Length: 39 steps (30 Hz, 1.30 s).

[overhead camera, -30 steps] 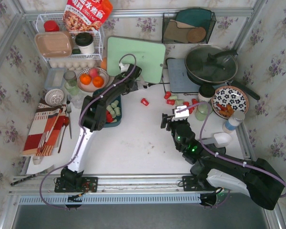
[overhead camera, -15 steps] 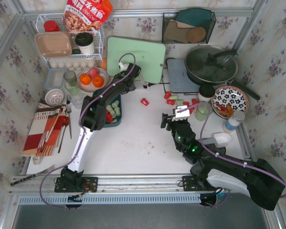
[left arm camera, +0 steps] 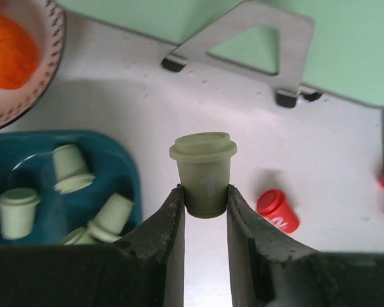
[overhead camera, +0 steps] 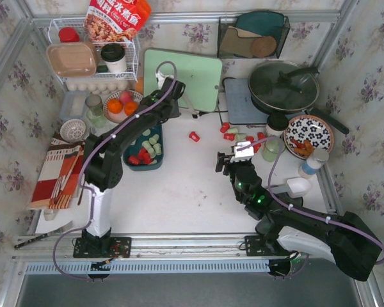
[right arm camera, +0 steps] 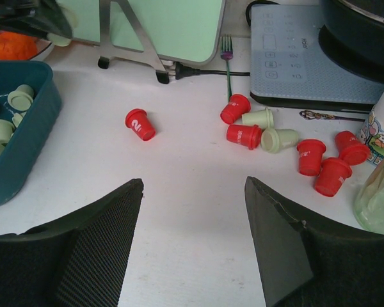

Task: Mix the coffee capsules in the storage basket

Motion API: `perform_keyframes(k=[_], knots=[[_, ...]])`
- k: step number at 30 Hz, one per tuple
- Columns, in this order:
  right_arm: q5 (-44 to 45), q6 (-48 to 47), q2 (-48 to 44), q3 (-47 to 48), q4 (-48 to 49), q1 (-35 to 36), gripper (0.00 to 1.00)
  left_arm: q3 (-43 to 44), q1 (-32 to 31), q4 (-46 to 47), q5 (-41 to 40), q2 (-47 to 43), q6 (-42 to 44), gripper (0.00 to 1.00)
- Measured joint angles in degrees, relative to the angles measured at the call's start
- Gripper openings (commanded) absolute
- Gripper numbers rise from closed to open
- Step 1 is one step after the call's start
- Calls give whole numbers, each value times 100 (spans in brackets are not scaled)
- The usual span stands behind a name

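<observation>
My left gripper (left arm camera: pixel 203 193) is shut on an upright pale green coffee capsule (left arm camera: pixel 203 171), held above the white table just right of the dark teal storage basket (left arm camera: pixel 118 157). In the top view this gripper (overhead camera: pixel 161 110) hovers by the basket's (overhead camera: pixel 160 161) far right corner. The basket holds several green and red capsules (overhead camera: pixel 146 147). One red capsule (overhead camera: pixel 194 135) lies alone mid-table. A loose cluster of red and green capsules (right arm camera: pixel 288 144) lies further right. My right gripper (right arm camera: pixel 192 192) stands open and empty over bare table, short of that cluster.
A green cutting board on a metal stand (overhead camera: pixel 182 78) rises just behind the left gripper. A fruit bowl with oranges (overhead camera: pixel 123 105) sits left of it. An induction plate (overhead camera: pixel 243 102), pan (overhead camera: pixel 283 85), floral plate (overhead camera: pixel 308 134) and glass jar (right arm camera: pixel 377 198) crowd the right.
The left gripper has closed on a green capsule and the left arm has risen with it. The right arm has not moved.
</observation>
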Motion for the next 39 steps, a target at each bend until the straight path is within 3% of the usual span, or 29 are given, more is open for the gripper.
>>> perform_keyframes(k=[9, 13, 24, 26, 31, 39], knots=[[-39, 7, 166, 70, -4, 0, 72, -2024, 70, 221, -584, -1381, 297, 18], [-98, 20, 264, 114, -4, 0, 72, -2662, 221, 232, -636, -1679, 337, 29], [-490, 37, 1058, 315, 17, -11, 72, -4350, 658, 710, -402, -2601, 396, 40], [-713, 33, 1386, 514, 4, -44, 72, -4575, 745, 852, -315, -2734, 420, 41], [-1329, 17, 2124, 1224, -81, -114, 71, -5040, 929, 1215, -83, -2916, 487, 53], [-2087, 26, 3228, 2417, -605, -570, 66, -5595, 973, 1569, 439, -3567, 610, 62]])
